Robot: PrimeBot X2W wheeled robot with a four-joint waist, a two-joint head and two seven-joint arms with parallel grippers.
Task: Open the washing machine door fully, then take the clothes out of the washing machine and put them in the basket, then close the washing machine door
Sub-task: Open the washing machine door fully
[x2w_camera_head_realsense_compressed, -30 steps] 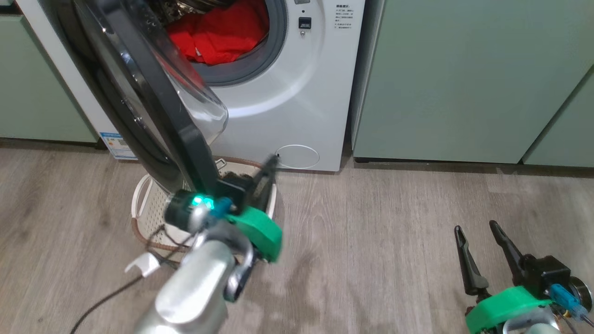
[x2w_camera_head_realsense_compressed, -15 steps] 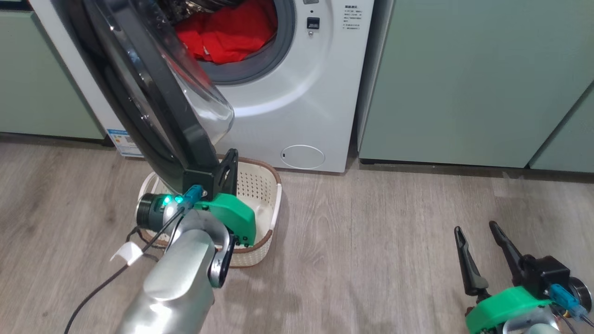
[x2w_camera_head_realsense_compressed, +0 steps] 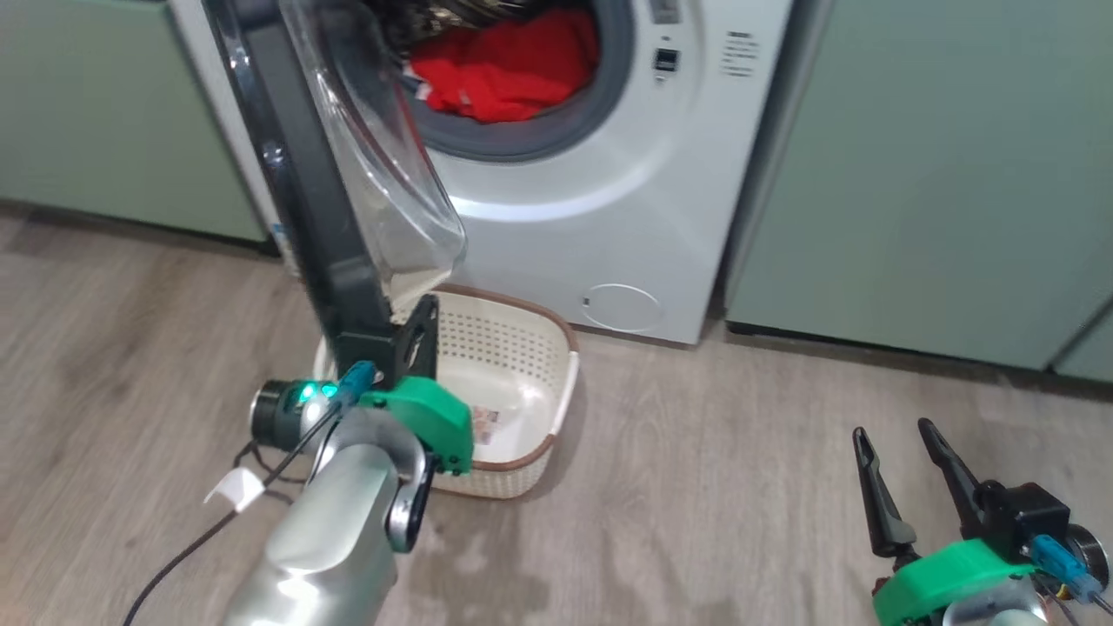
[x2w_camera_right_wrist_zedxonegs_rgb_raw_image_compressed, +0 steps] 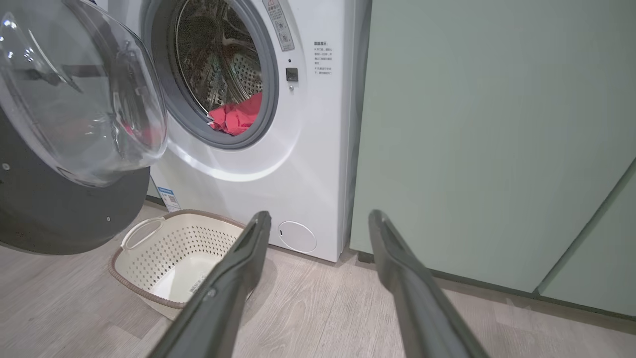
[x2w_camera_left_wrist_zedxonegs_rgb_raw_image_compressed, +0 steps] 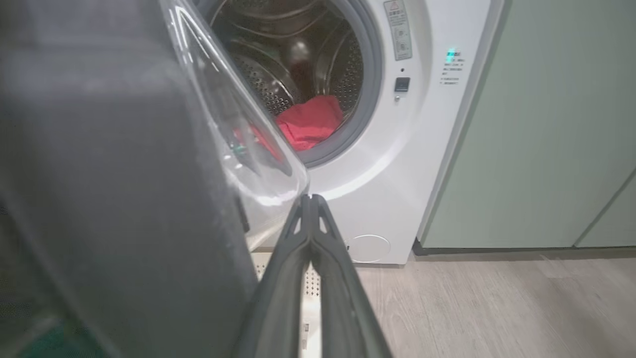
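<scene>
With fingers together, the left gripper [x2w_camera_head_realsense_compressed: 423, 329] leans on the washing machine door [x2w_camera_head_realsense_compressed: 304, 191], apparently to push it wider above the basket [x2w_camera_head_realsense_compressed: 504, 339]; the clothes [x2w_camera_head_realsense_compressed: 509, 65] lie inside the washing machine [x2w_camera_head_realsense_compressed: 609, 217], and the right gripper [x2w_camera_head_realsense_compressed: 891, 430] idles with fingers apart.

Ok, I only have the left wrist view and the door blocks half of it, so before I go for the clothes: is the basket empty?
Observer: Yes. The basket holds nothing but a label sticker on its bottom.
Operator: How far out is the door?
Observer: The washing machine door sticks straight out from the washing machine, nearly edge-on in the head view, with its lower edge over the basket's left end.
Operator: And my other arm?
Observer: The right gripper is open, over bare floor, well to the right of the basket.
</scene>
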